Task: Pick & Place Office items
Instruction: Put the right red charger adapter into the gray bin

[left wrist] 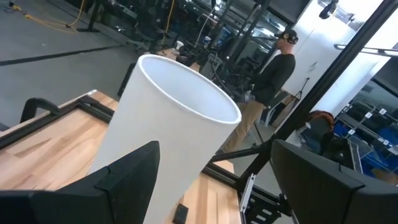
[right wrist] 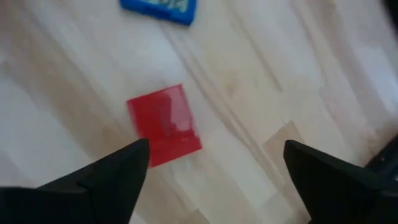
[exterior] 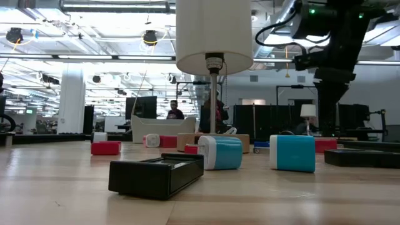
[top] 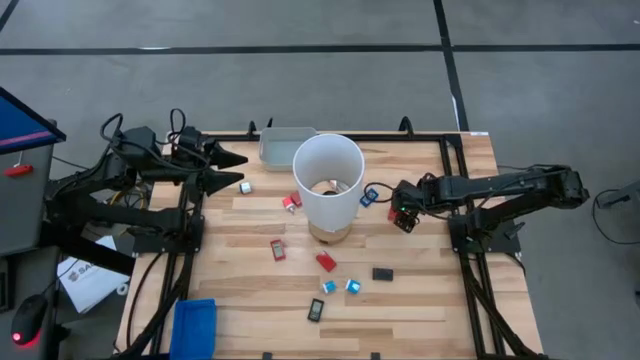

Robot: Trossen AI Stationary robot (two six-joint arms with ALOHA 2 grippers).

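Note:
Small red, light blue and black office items lie scattered on the wooden table (top: pixel 420 300) around a tall white cylinder (top: pixel 327 185). My right gripper (top: pixel 404 218) stands open to the right of the cylinder, pointing steeply down. A flat red piece (right wrist: pixel 164 124) lies on the wood just ahead of its spread fingers (right wrist: pixel 216 146), touched by neither. A blue piece (right wrist: pixel 159 9) lies beyond it. My left gripper (top: pixel 236 170) is open and level at the far left, facing the cylinder (left wrist: pixel 168 137).
A grey tray (top: pixel 285 145) sits behind the cylinder and a blue tray (top: pixel 195 325) at the near left corner. Red pieces (top: pixel 277 249), (top: pixel 326 262), blue ones (top: pixel 352 286) and black ones (top: pixel 383 273), (top: pixel 316 310) lie in front. A person (left wrist: pixel 273 74) stands beyond the table.

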